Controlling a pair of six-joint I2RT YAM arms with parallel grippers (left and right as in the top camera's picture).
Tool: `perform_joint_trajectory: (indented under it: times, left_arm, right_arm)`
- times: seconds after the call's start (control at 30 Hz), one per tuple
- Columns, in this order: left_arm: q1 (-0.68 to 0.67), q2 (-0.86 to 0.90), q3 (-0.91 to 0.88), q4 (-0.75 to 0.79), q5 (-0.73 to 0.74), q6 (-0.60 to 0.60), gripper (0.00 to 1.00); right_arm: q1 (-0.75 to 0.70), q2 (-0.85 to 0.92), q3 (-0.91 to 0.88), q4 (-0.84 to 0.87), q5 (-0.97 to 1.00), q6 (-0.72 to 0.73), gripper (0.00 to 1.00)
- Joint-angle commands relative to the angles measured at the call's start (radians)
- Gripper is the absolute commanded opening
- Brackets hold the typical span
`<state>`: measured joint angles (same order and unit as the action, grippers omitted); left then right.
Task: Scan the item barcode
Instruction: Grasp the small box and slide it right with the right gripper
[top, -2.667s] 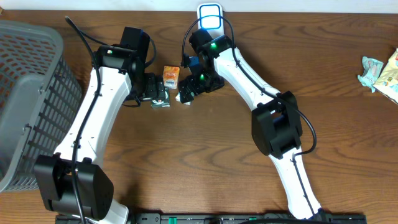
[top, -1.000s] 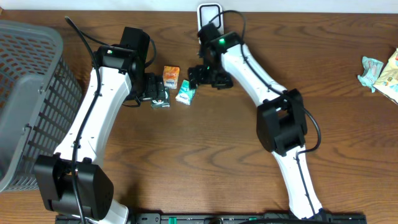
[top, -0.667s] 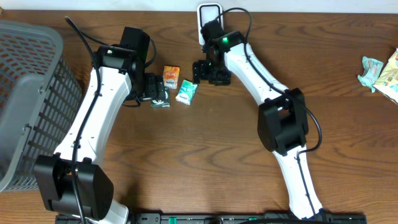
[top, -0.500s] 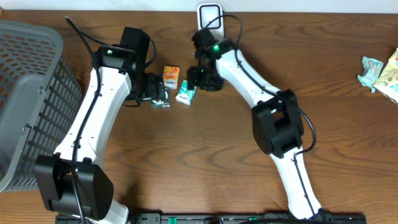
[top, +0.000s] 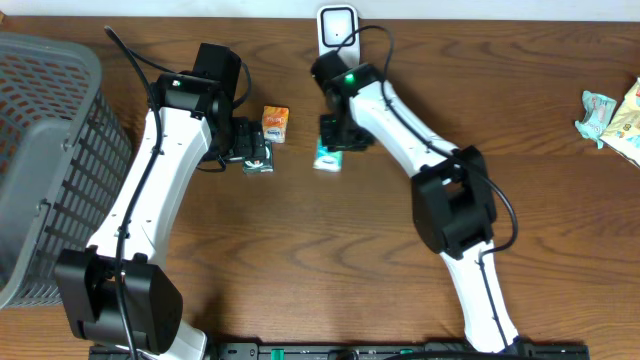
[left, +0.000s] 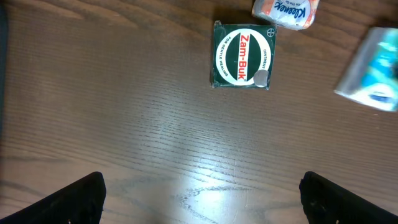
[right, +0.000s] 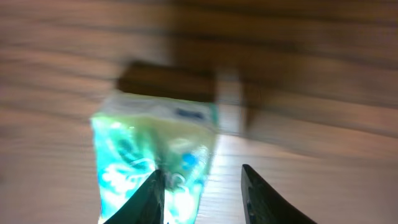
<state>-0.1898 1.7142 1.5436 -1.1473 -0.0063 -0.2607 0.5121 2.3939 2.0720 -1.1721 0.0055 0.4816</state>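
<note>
One blurred teal pkt (right: 155, 149) lies just ahead of R pincer (right: 202, 196).

Worktop (top: 330, 260): brown, dark wood grain.
Box (left: 241, 56): dark green, white oval, red lettering.
Tissues (left: 287, 12): white and orange, blue lettering.
Pack (right: 155, 149): teal-green and white, print blurred.
Basket (top: 40, 80): grey, open mesh.
Scanner (top: 338, 22): white, dark face.
Arms (top: 160, 170): white shells, black joints.
Wrappers (top: 610, 115): pale teal, cream.
</note>
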Motion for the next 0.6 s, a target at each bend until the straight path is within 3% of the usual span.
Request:
perform_joint_trajectory:
  times: [0.0, 0.1, 0.17, 0.57]
  left_arm:
    - [0.005, -0.003, 0.013, -0.003, -0.01, 0.006, 0.97]
    - [0.005, -0.003, 0.013, -0.003, -0.01, 0.006, 0.98]
    - [0.005, -0.003, 0.013, -0.003, -0.01, 0.006, 0.98]
    - [0.005, -0.003, 0.013, -0.003, -0.01, 0.006, 0.98]
  right_arm:
    - [-0.047, -0.104, -0.008, -0.023, 0.164, -0.063, 0.39]
    - [-0.056, -0.161, -0.008, -0.031, 0.097, -0.119, 0.5]
    - [-0.053, -0.18, -0.008, -0.03, 0.058, -0.121, 0.53]
    - [0.071, -0.093, -0.013, 0.028, 0.004, -0.095, 0.51]
